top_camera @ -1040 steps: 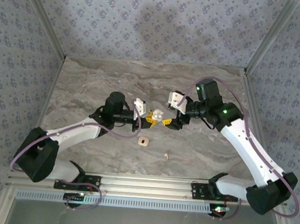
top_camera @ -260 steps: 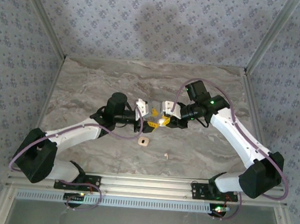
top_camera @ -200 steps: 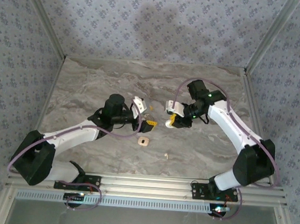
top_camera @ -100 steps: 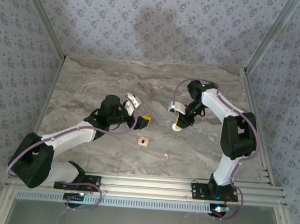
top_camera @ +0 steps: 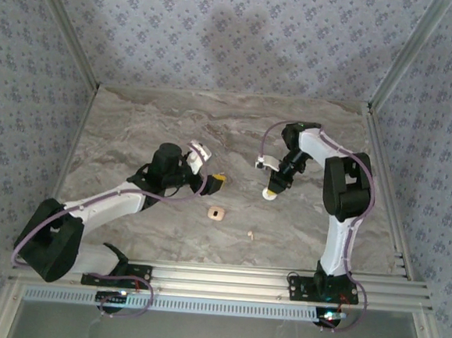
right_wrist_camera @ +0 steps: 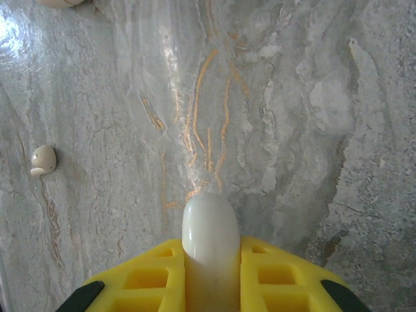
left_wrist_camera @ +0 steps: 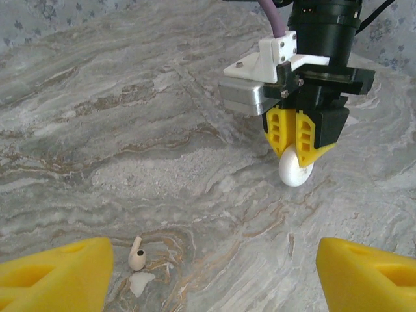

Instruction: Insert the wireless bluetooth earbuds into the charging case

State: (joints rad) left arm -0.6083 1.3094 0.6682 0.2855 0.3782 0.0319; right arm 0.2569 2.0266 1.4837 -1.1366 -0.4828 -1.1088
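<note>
Top view: the right pincer is clamped on a white puck, seemingly the charging case, over the surface's middle. An earbud lies towards the near edge.

Left wrist: the left pincer gapes wide, the earbud ahead of it. It looks light, glossy and apt to skid, so pinch its bulb, not the stem.

Right wrist: slick marble, with ample room around the white puck and the earbud.

white arm links, black joints, purple cables — yellow latticed fingers
</note>
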